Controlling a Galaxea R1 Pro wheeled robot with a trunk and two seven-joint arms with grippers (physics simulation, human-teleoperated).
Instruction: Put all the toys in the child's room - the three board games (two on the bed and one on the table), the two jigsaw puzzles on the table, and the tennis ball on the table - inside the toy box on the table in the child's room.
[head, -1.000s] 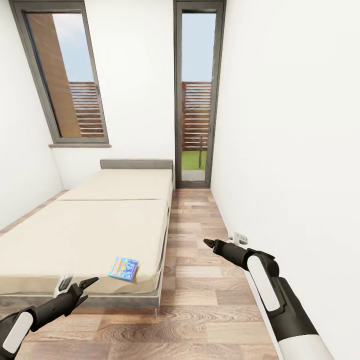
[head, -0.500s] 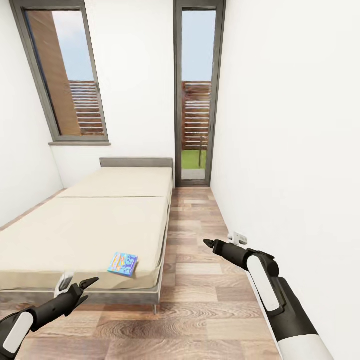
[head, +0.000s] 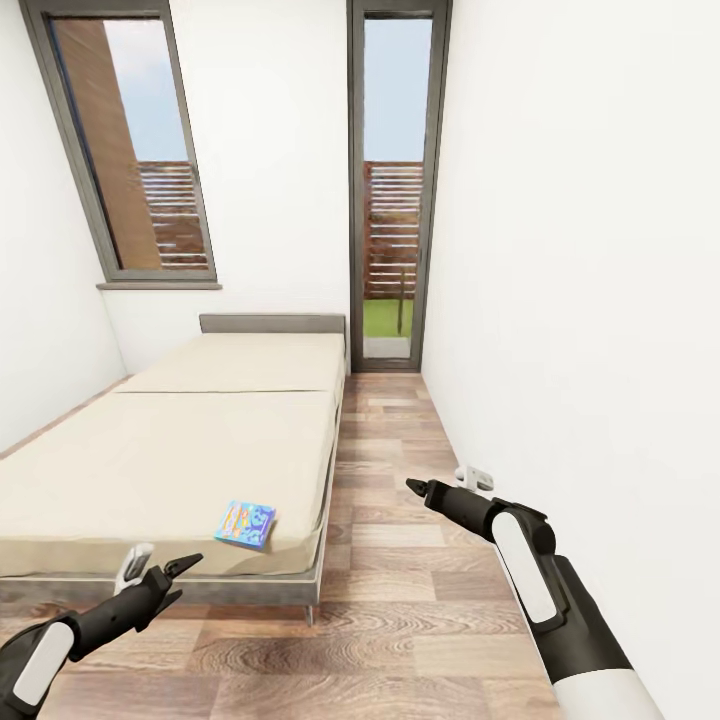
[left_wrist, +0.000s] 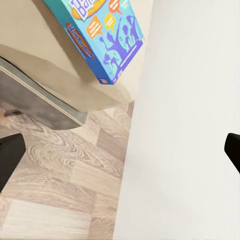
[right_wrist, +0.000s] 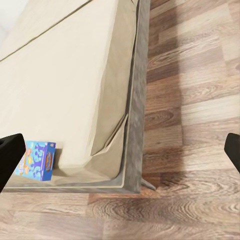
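Note:
A small blue board game (head: 245, 524) lies flat on the bed (head: 180, 450), close to the mattress's near right corner. It is seen again in the left wrist view (left_wrist: 102, 35) and the right wrist view (right_wrist: 36, 159). My left gripper (head: 165, 562) hangs open over the floor just in front of the bed's foot, short of the box. My right gripper (head: 443, 480) is open above the floor to the right of the bed, near the wall. Both hold nothing. The table, toy box, jigsaw puzzles and tennis ball are out of view.
A strip of wood-plank floor (head: 390, 560) runs between the bed's grey frame (head: 325, 520) and the white right wall (head: 580, 300). A tall glass door (head: 395, 190) stands at the far end and a window (head: 125, 150) is at the back left.
The whole picture has shifted slightly, so the bed and board game sit a little higher and farther off. My left gripper appears a little farther right. The box stays on the bed.

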